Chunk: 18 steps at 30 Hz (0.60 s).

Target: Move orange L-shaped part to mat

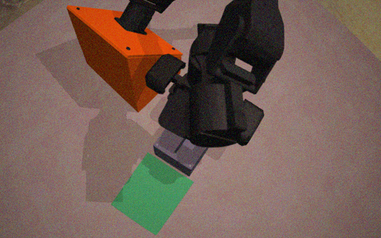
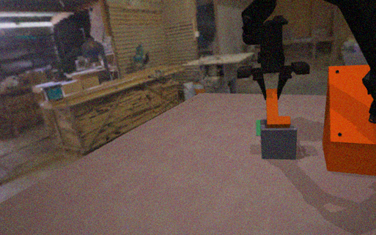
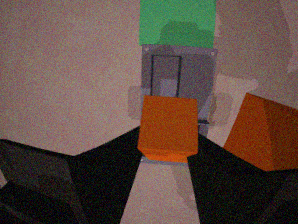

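While the gripper clamps its upper end, the orange L-shaped part hangs upright — foot just above the grey tray.

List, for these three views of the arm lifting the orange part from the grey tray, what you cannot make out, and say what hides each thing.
1. Top view: the orange L-shaped part and much of the grey tray, hidden under the arm.
2. Exterior view: most of the green mat, hidden behind the tray.
3. Wrist view: the part's L-shaped end, hidden behind its own gripped end.
4. Exterior view: whether the part's foot has cleared the tray; too blurred.
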Motion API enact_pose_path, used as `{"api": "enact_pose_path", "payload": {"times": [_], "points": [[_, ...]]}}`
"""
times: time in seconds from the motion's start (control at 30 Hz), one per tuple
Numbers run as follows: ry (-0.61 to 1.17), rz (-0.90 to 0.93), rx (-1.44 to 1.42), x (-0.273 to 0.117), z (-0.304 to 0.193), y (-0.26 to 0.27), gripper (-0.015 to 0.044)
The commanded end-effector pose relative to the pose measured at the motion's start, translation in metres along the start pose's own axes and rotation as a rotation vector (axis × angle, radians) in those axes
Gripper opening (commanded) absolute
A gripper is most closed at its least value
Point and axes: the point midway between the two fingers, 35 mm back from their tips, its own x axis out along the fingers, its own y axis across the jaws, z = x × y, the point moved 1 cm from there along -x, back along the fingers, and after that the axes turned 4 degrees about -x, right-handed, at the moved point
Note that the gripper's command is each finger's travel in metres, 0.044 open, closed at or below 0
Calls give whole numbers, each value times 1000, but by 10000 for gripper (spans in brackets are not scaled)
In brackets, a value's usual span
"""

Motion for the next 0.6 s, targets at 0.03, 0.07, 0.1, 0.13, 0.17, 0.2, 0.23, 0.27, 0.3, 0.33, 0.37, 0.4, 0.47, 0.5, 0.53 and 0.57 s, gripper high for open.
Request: {"api": "enact_pose_path", "payload": {"times": [0.03, 0.07, 0.1, 0.13, 0.17, 0.2, 0.23, 0.27, 0.3, 0.33, 0.37, 0.4, 0.47, 0.5, 0.53, 0.57], "points": [[-10, 0, -9, -9, 1, 1, 0], [-10, 0, -9, -8, 1, 1, 0], [-10, 0, -9, -8, 1, 1, 0], [-10, 0, -9, -9, 1, 1, 0], [-10, 0, -9, -9, 1, 1, 0], [-10, 0, -9, -10, 1, 1, 0], [-10, 0, -9, -11, 1, 1, 0], [-10, 0, -9, -11, 2, 1, 0], [-10, 0, -9, -11, 4, 1, 0], [-10, 0, -9, -11, 6, 1, 0], [-11, 0, -9, -10, 8, 0, 0], [-11, 0, -10, -10, 12, 0, 0], [-11, 0, -10, -9, 20, -2, 0], [-12, 0, -10, -8, 24, -2, 0], [-12, 0, -10, -8, 29, -3, 0], [-12, 0, -10, -8, 33, -4, 0]]}}
